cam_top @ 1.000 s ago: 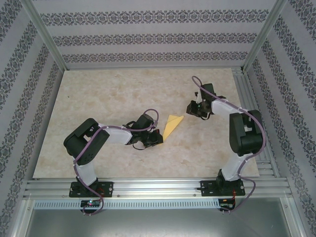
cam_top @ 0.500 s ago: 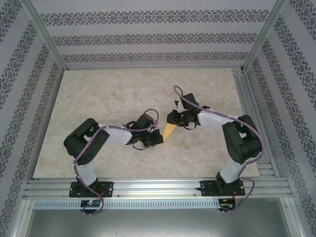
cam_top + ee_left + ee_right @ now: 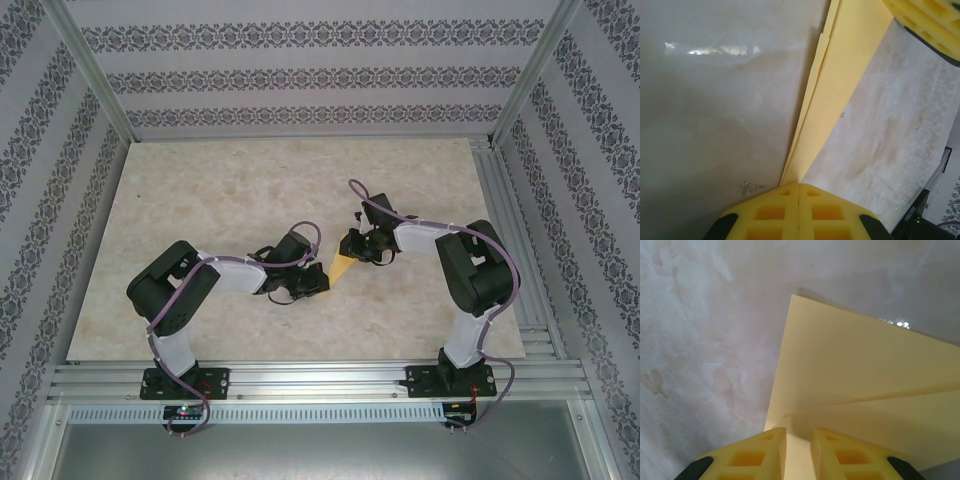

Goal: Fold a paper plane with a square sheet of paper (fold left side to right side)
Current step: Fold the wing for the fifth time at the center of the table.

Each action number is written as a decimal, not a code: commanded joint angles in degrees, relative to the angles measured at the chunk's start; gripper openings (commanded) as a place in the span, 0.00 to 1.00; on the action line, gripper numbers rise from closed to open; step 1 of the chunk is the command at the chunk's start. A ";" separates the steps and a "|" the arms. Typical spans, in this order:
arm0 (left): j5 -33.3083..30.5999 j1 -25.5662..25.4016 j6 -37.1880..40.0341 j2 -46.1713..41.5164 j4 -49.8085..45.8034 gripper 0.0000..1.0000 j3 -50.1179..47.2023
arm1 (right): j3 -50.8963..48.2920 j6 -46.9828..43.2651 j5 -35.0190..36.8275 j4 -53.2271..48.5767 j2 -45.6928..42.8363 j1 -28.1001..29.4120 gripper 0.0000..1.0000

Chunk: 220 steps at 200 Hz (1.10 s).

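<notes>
Where the overhead camera looks down, the paper plane (image 3: 342, 266) lies mid-table (image 3: 200, 200) between the left end effector (image 3: 318, 281) and the right end effector (image 3: 354, 247). Left wrist view: the left end effector is clenched, its fingertips (image 3: 785, 210) meeting the paper plane's pointed end. Right wrist view: the right end effector's pads (image 3: 752, 455) stand slightly parted over the paper plane's edge, gripping nothing

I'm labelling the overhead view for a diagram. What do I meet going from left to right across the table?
left arm → left gripper → paper → right gripper → right arm
</notes>
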 commanded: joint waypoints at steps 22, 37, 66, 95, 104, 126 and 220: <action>-1.77 -1.53 -1.99 -1.31 -9.40 0.00 -6.29 | -0.55 -0.13 3.86 -1.09 2.97 -1.01 0.22; -2.06 -1.53 -2.47 -1.92 -9.17 0.00 -7.39 | -0.54 -0.35 3.71 -0.99 2.79 -0.98 0.23; -2.51 -1.53 -2.70 -3.27 -9.73 0.00 -8.35 | -0.27 -0.86 3.55 -1.13 2.07 -1.11 0.23; -3.77 -1.53 -1.22 -6.48 -13.01 0.00 -7.87 | 1.34 -1.54 3.49 -2.81 0.30 -1.44 0.23; -4.40 -1.53 -0.51 -7.93 -14.55 0.00 -7.26 | 2.49 -2.08 4.02 -4.32 -0.66 -1.44 0.24; -6.72 -1.28 1.42 -11.70 -18.83 0.00 -5.09 | 5.11 -3.42 6.57 -7.87 -3.85 -1.44 0.28; -29.47 -0.17 10.75 -19.58 -38.87 0.17 7.95 | 8.44 2.22 29.95 -23.71 -11.95 9.04 0.72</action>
